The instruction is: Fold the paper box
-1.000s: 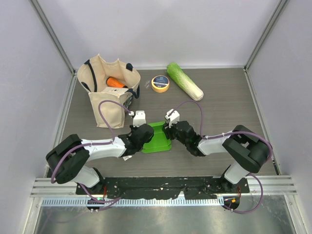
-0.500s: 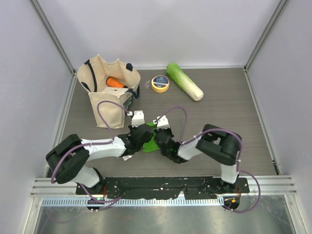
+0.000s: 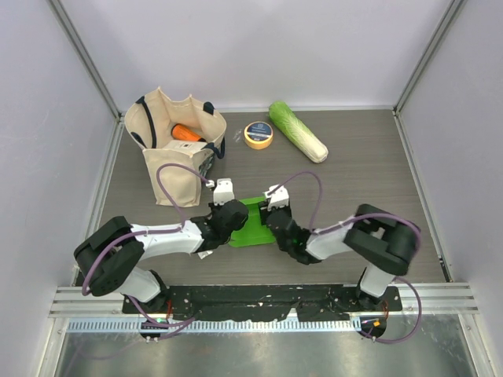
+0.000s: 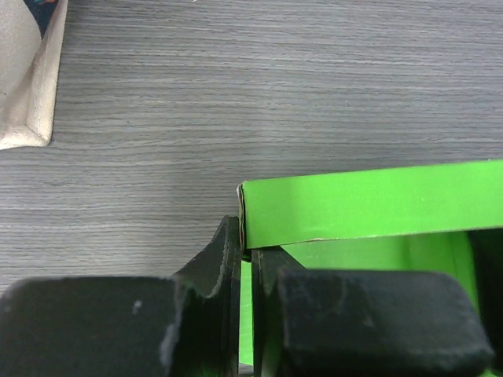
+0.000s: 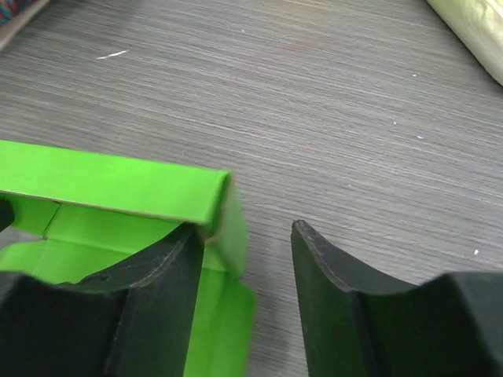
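The paper box (image 3: 255, 224) is bright green card with raised walls, lying between the two grippers at the table's near middle. My left gripper (image 3: 233, 217) is shut on the box's left wall; the left wrist view shows the black fingers (image 4: 224, 259) pinching the thin card edge just under the folded far wall of the box (image 4: 369, 204). My right gripper (image 3: 277, 221) is open at the box's right end. In the right wrist view its left finger (image 5: 169, 275) sits inside the box (image 5: 118, 184), its right finger (image 5: 330, 275) stands outside over bare table, and the loose right side flap lies between them.
A cream tote bag (image 3: 174, 149) holding an orange item (image 3: 186, 132) stands at the back left, its corner showing in the left wrist view (image 4: 23, 78). A yellow tape roll (image 3: 258, 134) and a long pale-green cabbage (image 3: 297, 131) lie at the back.
The right gripper closed at the box's right end half a second ago and has now opened again, shifting slightly right. The left gripper kept its pinch and has not moved.
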Robot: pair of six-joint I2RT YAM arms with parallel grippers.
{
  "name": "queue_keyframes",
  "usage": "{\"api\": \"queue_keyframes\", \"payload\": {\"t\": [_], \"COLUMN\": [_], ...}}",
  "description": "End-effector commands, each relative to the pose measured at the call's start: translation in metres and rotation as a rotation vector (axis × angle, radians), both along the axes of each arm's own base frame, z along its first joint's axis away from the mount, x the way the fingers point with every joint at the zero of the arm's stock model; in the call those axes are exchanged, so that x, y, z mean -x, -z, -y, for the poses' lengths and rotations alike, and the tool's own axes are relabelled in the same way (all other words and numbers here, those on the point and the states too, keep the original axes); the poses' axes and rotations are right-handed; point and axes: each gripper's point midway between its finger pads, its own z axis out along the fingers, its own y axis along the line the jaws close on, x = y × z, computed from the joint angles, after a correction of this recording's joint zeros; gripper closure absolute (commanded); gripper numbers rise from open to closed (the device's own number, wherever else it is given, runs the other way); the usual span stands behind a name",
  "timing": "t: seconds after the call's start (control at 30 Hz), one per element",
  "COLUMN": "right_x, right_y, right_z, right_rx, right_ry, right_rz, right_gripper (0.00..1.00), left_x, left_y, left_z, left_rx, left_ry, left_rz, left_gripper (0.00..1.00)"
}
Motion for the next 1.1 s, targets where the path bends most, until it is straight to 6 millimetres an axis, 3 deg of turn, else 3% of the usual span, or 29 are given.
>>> {"api": "queue_keyframes", "payload": {"t": [0.0, 0.03, 0.07, 0.2, 0.23, 0.37, 0.53, 1.07], "right_x": [0.032, 0.032, 0.04, 0.042, 0.047, 0.047, 0.024, -0.012], "right_y": [0.0, -0.016, -0.007, -0.017, -0.012, -0.015, -0.03, -0.028], "right_z": [-0.011, -0.01, -0.004, 0.015, 0.02, 0.014, 0.006, -0.005], "right_rx": [-0.09, -0.132, -0.1, -0.141, -0.144, -0.137, -0.142, -0.077], "right_ry": [-0.312, -0.346, -0.365, -0.358, -0.368, -0.447, -0.415, -0.362], "right_rz": [-0.162, -0.154, -0.207, -0.235, -0.247, -0.229, -0.111, -0.012], "right_gripper": [0.43, 0.41, 0.41, 0.4, 0.4, 0.44, 0.52, 0.67], "left_x": [-0.001, -0.001, 0.001, 0.0, 0.0, 0.0, -0.001, -0.001], "left_y": [-0.003, -0.005, -0.002, -0.003, -0.002, -0.004, -0.005, -0.009], "left_z": [0.004, 0.004, 0.003, 0.0, -0.001, 0.0, 0.005, 0.007], "left_rx": [0.01, 0.012, 0.005, -0.002, -0.007, -0.01, 0.001, 0.004], "left_ry": [0.005, 0.006, 0.011, 0.006, 0.006, 0.013, 0.026, 0.039], "left_rz": [0.004, 0.007, 0.004, 0.011, 0.009, 0.013, 0.014, 0.017], "left_gripper": [1.0, 1.0, 1.0, 1.0, 1.0, 1.0, 1.0, 1.0]}}
